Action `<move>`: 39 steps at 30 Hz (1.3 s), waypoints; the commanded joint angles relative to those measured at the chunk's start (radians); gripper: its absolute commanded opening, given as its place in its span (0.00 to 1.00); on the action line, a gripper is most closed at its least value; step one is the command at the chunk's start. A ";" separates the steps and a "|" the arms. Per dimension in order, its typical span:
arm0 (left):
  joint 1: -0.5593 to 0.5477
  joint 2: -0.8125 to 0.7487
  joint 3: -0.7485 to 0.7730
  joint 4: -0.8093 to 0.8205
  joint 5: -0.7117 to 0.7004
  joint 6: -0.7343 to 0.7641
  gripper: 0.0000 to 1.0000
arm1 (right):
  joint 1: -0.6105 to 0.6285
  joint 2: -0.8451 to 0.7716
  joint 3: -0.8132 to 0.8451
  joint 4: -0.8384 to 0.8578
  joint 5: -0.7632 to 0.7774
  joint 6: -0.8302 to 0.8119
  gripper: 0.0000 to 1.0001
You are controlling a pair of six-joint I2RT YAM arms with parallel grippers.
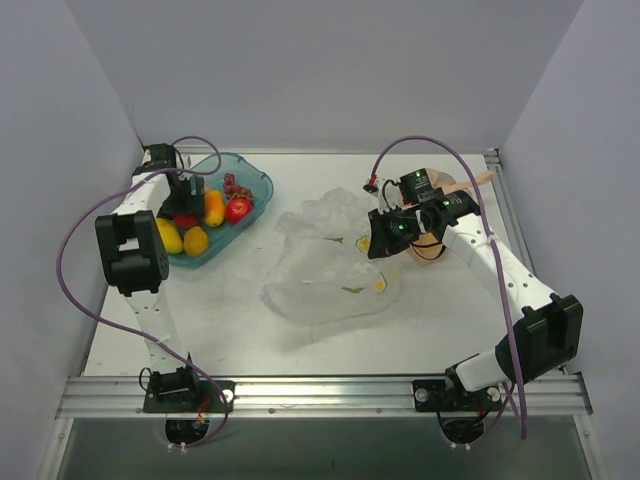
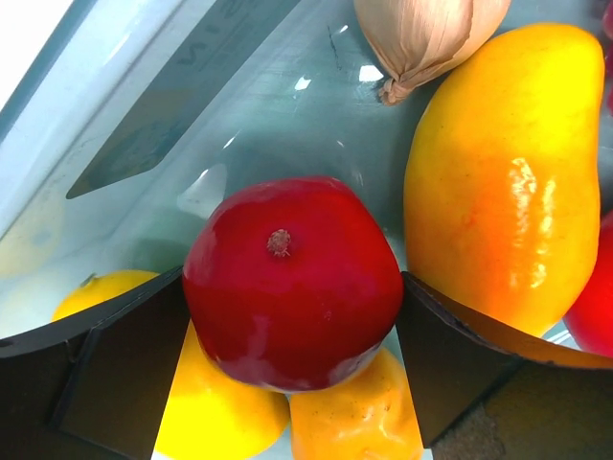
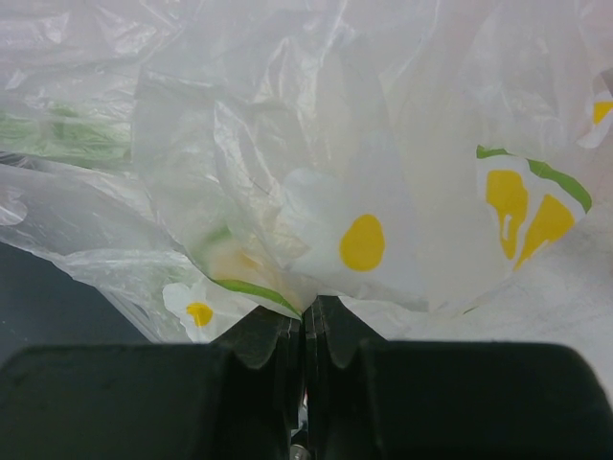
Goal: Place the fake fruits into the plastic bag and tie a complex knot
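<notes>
**In the tray (image 1: 262, 180), left gripper (image 1: 188, 208) straddles a red fruit (image 2: 287, 278); right gripper (image 3: 305, 321) pinches the bag (image 1: 320, 280)**

Far left of the table (image 1: 230, 320), the left arm reaches down into the teal tray. From its wrist we get the close look. The jaws stand wide, one black finger (image 2: 124, 355) on each side of the glossy red fruit, stem dimple facing up. The fingers sit right at its flanks, but I can't tell whether they actually touch it. A big yellow-orange mango (image 2: 498, 172) lies just to the right of it. A pale garlic-like bulb (image 2: 421, 38) pokes in from the top. Two yellow fruits (image 2: 220, 412) lie under the red one. From above, another red fruit (image 1: 238, 208) shows further right in the tray, alongside something purple-pink that is too small to make out.

Over to the middle, the clear bag is crumpled, its right side held up off the table, well apart from the tray. The right gripper is at its upper right edge, jaws closed tight with a fold of the film caught between them. The wrist view shows the plastic bunching up from the pinch, printed with white daisies (image 3: 362, 241) with yellow centres and green edging.

Just behind the right gripper sits an orange bag (image 1: 432, 245), partly hidden by the arm.
</notes>
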 commanded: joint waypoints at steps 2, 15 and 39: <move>0.013 -0.028 0.051 0.046 0.025 -0.019 0.90 | 0.000 -0.004 0.033 -0.033 -0.027 -0.010 0.00; 0.014 -0.468 -0.090 0.078 0.382 -0.019 0.79 | -0.021 0.026 0.068 -0.033 -0.060 0.014 0.00; -0.501 -0.966 -0.527 0.296 0.674 -0.165 0.79 | -0.084 0.108 0.004 0.176 -0.489 0.198 0.00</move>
